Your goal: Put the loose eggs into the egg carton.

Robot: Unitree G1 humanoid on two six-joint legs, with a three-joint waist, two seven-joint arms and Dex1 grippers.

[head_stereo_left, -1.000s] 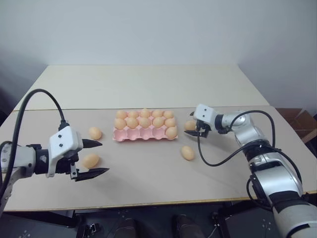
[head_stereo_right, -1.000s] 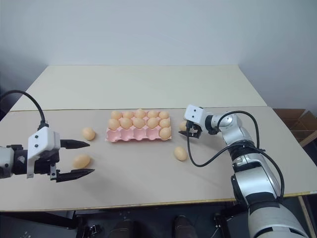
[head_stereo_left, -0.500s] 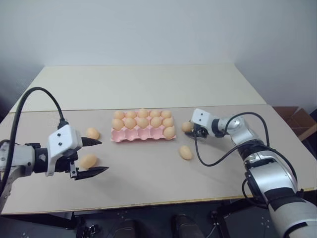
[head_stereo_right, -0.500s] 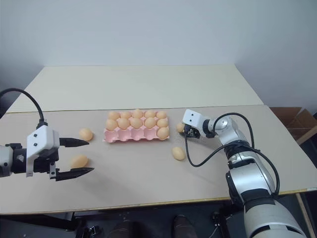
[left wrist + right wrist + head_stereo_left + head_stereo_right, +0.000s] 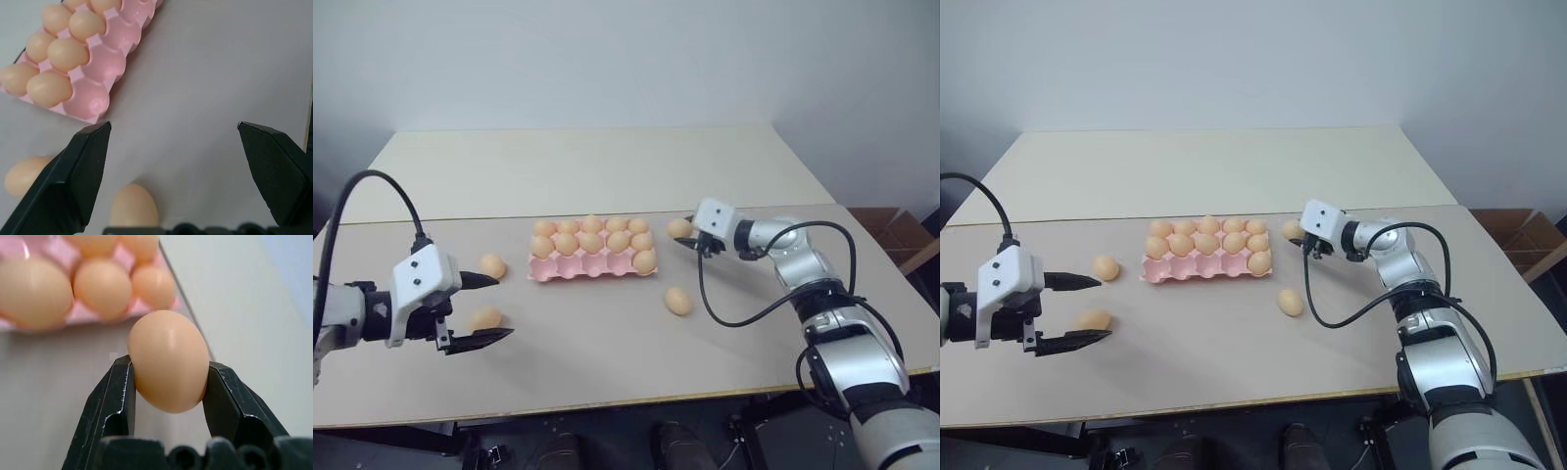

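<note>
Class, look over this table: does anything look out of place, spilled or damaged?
Nothing is broken or spilled. Three loose eggs lie on the table outside the egg carton, whose near row has empty cups.

The right gripper [image 5: 168, 377] held one egg [image 5: 167, 361] clamped between its two black jaws, which pressed on either side of it. Beyond it lay the pink carton [image 5: 142, 307] with eggs in its cups, resting on the pale table [image 5: 58, 382].
</note>
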